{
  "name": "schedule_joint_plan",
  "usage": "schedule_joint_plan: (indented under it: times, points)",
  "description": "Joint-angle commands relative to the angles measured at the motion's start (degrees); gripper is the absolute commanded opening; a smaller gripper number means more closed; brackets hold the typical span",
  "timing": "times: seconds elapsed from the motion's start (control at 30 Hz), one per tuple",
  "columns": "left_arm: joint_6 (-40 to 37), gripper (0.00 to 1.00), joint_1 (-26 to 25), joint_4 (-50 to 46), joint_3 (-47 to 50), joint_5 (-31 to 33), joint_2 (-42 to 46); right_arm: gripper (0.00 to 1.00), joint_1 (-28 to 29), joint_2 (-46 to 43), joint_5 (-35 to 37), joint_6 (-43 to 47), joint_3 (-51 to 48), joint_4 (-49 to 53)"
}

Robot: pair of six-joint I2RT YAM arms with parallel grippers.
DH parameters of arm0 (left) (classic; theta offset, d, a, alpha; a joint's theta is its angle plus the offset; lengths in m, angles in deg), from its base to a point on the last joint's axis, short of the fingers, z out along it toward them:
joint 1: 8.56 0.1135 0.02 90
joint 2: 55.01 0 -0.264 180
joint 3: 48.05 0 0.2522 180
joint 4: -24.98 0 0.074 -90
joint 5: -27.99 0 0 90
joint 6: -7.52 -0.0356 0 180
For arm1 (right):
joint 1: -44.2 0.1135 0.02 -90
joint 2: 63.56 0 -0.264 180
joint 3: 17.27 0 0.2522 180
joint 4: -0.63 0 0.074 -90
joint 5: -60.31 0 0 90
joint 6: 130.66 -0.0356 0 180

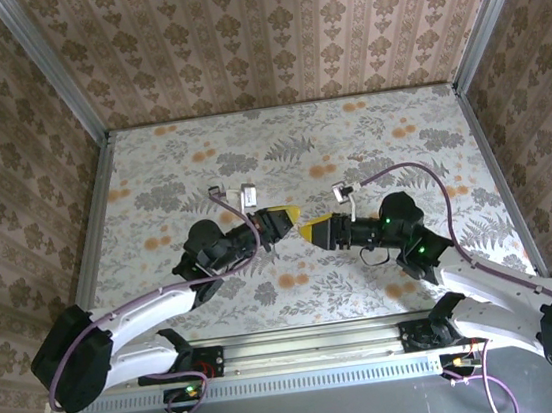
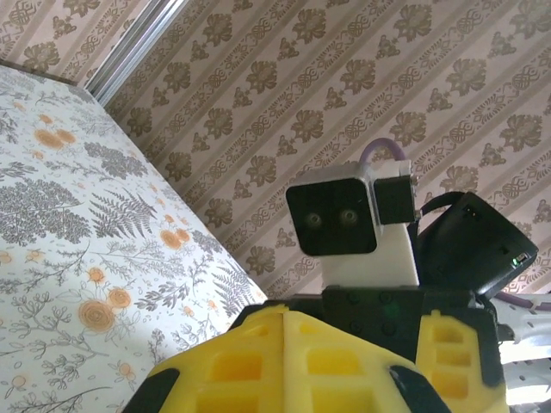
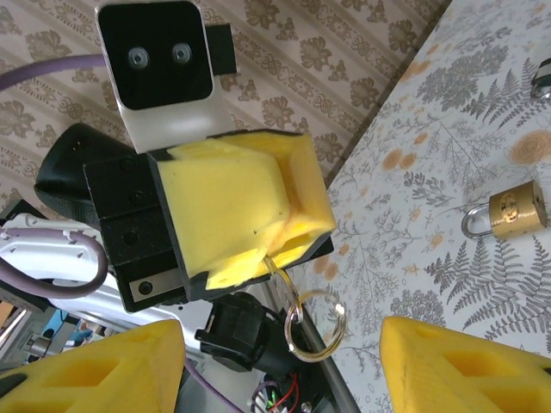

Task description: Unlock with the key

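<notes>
Key itself is hidden from sight. A clear loop [image 3: 280,274] carrying a metal ring [image 3: 315,322] hangs from between the yellow pads of the left gripper [image 3: 288,234], which are pressed tight together on the loop's upper end; whether the key sits inside them cannot be told. The right gripper [image 1: 309,231] faces it tip to tip above the middle of the table [image 1: 368,135], its jaws apart and holding nothing. A brass padlock [image 3: 510,211] lies flat on the table, apart from both.
</notes>
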Motion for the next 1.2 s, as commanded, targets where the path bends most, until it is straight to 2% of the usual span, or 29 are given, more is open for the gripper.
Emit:
schedule_joint_plan:
  times: [0.0,0.67,1.17]
  points:
    - [-0.6,0.00,-0.6,3.7,-1.9,-0.9,-0.8,0.60,1.0,0.9,-0.5,0.8,0.1,-3.2]
    - [-0.1,0.00,-1.7,5.3,-2.2,-0.4,-3.4,0.33,1.7,1.3,1.8,2.6,1.9,0.8]
    - [0.7,0.00,-1.8,7.4,-0.8,-0.5,-4.5,0.27,1.4,0.9,2.9,3.2,2.3,2.1]
